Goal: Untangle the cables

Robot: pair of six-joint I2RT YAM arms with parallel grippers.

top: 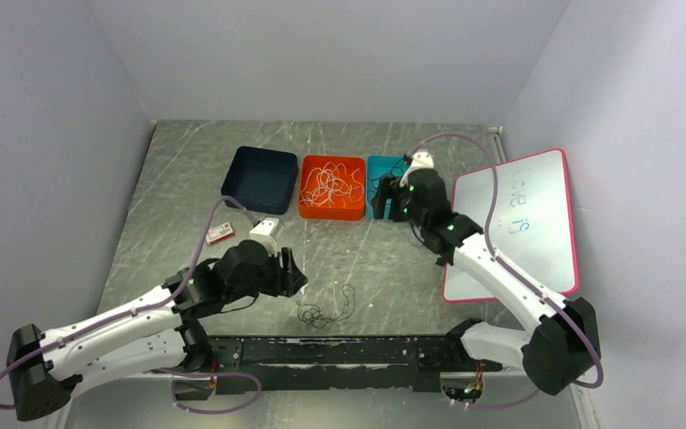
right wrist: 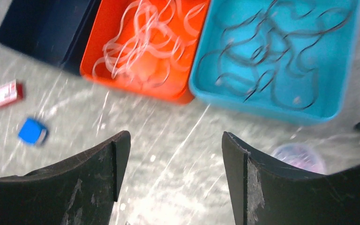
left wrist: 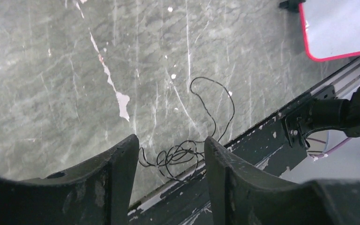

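Navy tray (top: 259, 179) stands at the left end of the row by the far edge of the tabletop (top: 393, 259).

My left pincer (top: 291, 273) hovers low toward the near edge. Its jaws are apart and hold nothing.

Just to its right a black cable (top: 326, 311) lies knotted on the tabletop, close to the near-edge rail (top: 339, 344).

Orange tray (top: 330, 215) holds white cables (top: 330, 183). Teal tray (top: 377, 162) holds dark cables (right wrist: 272, 51).

My right pincer (top: 386, 198) is high above the tabletop, short of the teal tray's near wall, jaws apart and empty.

Risks: if I pinch the knot whole, I will likely tighten it. A low scrape could drag the strand onto the rail and snag it there.
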